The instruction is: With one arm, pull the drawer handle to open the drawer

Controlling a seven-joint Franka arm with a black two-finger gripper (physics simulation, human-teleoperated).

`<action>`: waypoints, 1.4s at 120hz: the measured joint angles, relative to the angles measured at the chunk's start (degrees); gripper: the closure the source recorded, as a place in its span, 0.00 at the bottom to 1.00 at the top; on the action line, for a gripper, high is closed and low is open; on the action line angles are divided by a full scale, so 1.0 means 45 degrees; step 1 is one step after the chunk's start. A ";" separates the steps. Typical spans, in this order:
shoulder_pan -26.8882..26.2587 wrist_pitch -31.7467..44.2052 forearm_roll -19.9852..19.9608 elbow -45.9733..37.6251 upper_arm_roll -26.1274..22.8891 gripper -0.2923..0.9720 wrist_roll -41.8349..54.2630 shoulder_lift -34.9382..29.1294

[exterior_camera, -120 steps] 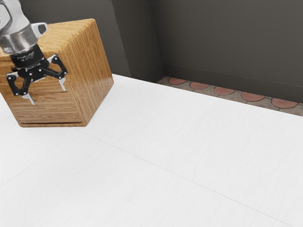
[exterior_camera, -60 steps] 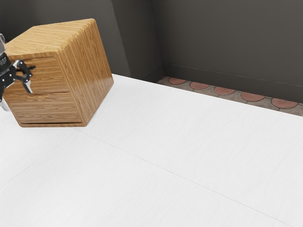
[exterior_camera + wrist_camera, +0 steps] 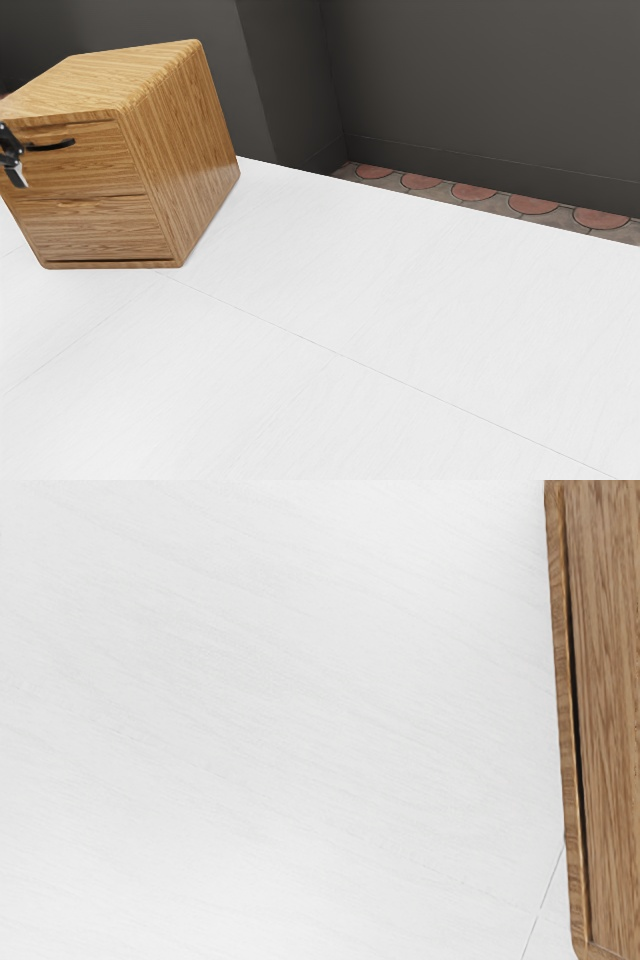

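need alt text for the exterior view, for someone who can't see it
A wooden two-drawer cabinet stands at the view's upper left on a white table, with a black handle on its upper drawer, which looks shut. The claw pokes in at the view's left edge beside that handle. Dark walls stand behind.

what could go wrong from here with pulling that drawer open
1. The pincer sits at the exterior view's left edge, just beside the end of the thin black handle. I cannot tell whether it has a hold, so a pull now may slip off or miss.
2. The top drawer looks shut. If the light wooden cabinet is not fixed to the white table, a pull may drag the whole cabinet instead.
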 joint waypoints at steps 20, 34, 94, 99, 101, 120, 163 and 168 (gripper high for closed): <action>0.0136 0.0498 -0.0014 0.0001 0.0000 0.23 -0.0438 0.0049; 0.0407 0.0757 -0.0040 0.0016 -0.0001 0.23 -0.0679 0.0052; 0.1558 0.2202 -0.0609 0.1460 -0.0504 0.23 -0.1258 0.1607; 0.1714 0.2256 -0.0758 0.1529 -0.0640 0.23 -0.1279 0.1662; 0.1748 0.2276 -0.0812 0.1547 -0.0667 0.23 -0.1287 0.1670; 0.1854 0.2528 -0.1114 0.1570 -0.0745 0.23 -0.1354 0.1758; 0.4393 0.2728 -0.1201 0.2389 -0.3206 0.23 -0.1443 0.2584; 0.4556 0.2729 -0.1191 0.2461 -0.3414 0.23 -0.1452 0.2629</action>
